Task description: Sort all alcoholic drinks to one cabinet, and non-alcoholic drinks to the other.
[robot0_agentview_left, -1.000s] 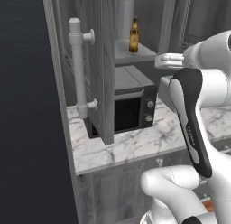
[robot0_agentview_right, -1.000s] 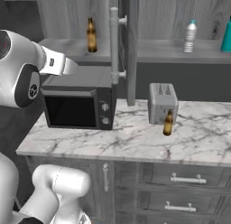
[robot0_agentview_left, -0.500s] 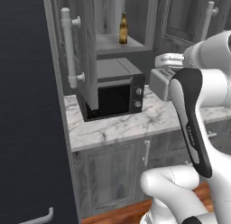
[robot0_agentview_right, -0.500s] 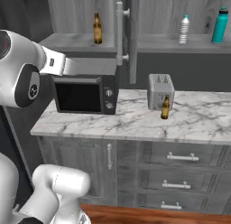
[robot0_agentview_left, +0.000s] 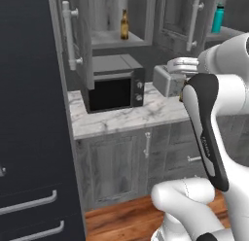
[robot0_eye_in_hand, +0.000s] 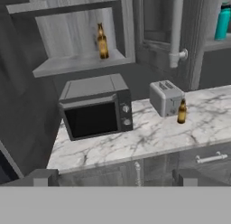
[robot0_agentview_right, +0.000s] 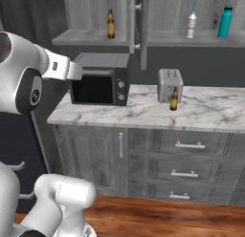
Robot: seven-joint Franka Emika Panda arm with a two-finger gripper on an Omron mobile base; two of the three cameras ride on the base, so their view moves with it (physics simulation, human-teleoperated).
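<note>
**Base backs off from the counter, one beer left to shelve**

The grey simulated kitchen now takes in the wood floor (robot0_agentview_right: 158, 210), the under-counter drawers (robot0_agentview_right: 189, 157) and the whole marble counter (robot0_agentview_right: 206, 114); half a second ago both base views sat closer, with the counter filling the lower frame. Everything has shifted together, so the base has driven back and nothing on the counter has moved. I judge this a repositioning between placements, not a step on any drink.

Nearest, at 6 o'clock in the hand view, the gripper (robot0_eye_in_hand: 113, 180) shows its two dark tips spread as wide as they go, with nothing between them.

Further out on the counter stand one microwave (robot0_eye_in_hand: 97, 108) at about 9 o'clock and one toaster (robot0_eye_in_hand: 166, 97) at about 2 o'clock. One amber beer bottle (robot0_eye_in_hand: 182, 111) stands upright just beside the toaster, on its right in this view.

Furthest, the two wall cabinets stand open. The left cabinet (robot0_agentview_right: 91, 37), at 11 o'clock, holds the other beer bottle (robot0_agentview_right: 110, 24), alone on its shelf. The right cabinet (robot0_agentview_right: 191, 38), at 1 o'clock, holds one clear water bottle (robot0_agentview_right: 192, 25) and one teal flask (robot0_agentview_right: 225, 22).

Count: two beers, one shelved and one on the counter; two non-alcoholic drinks, both shelved together. Only the counter beer looks outstanding.
</note>
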